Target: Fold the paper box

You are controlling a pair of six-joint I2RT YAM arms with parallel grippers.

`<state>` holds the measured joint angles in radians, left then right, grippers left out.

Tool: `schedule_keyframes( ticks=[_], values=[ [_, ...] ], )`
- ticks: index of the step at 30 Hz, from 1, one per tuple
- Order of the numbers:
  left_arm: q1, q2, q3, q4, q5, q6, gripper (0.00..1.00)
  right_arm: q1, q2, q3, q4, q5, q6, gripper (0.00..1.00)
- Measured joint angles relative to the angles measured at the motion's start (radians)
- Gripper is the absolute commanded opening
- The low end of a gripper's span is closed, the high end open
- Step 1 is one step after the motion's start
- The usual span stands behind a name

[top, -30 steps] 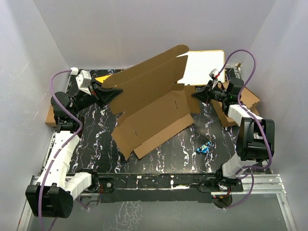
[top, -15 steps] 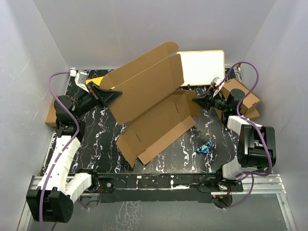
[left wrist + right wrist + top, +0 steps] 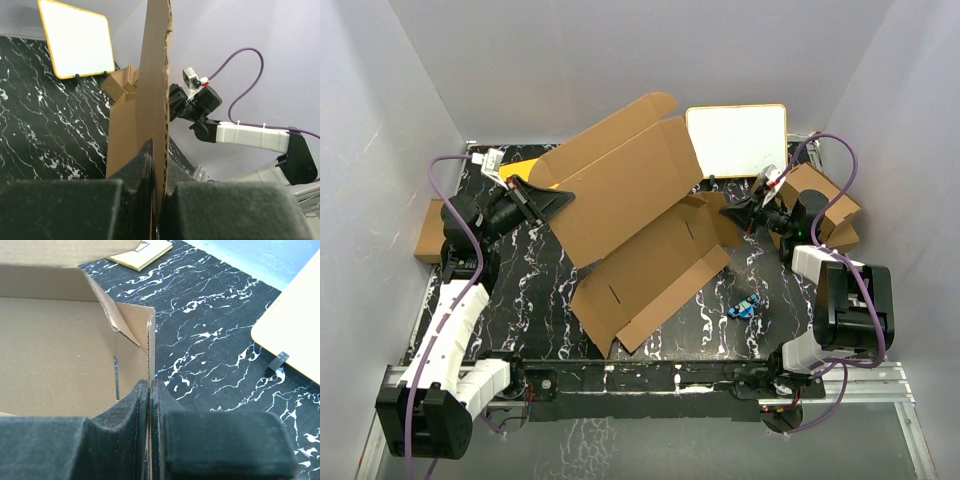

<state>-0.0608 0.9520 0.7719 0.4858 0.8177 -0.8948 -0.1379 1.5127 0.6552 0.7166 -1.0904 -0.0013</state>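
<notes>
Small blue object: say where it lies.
Top view, right side: the small blue object lies on the black marbled tabletop, just right of the brown corrugated cardboard mailer.

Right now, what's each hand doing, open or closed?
Left hand: closed on the paper box, gripping its edge.
Right hand: closed on the paper box's edge too.

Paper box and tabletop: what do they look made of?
Paper box: corrugated cardboard, matte brown; the fluted edge shows in the left wrist view. Tabletop: black with white veining, a marble look; real stone or a printed sheet, cannot tell.
</notes>
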Motion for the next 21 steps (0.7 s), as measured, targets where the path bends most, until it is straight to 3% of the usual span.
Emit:
schedule_keyframes(
  ticks=[21],
  values=[
    [0.007,0.247,0.107,-0.177,0.068,-0.006,0.0,-0.002,-0.034,0.001,-0.04,0.016,-0.109,0.08]
  ],
)
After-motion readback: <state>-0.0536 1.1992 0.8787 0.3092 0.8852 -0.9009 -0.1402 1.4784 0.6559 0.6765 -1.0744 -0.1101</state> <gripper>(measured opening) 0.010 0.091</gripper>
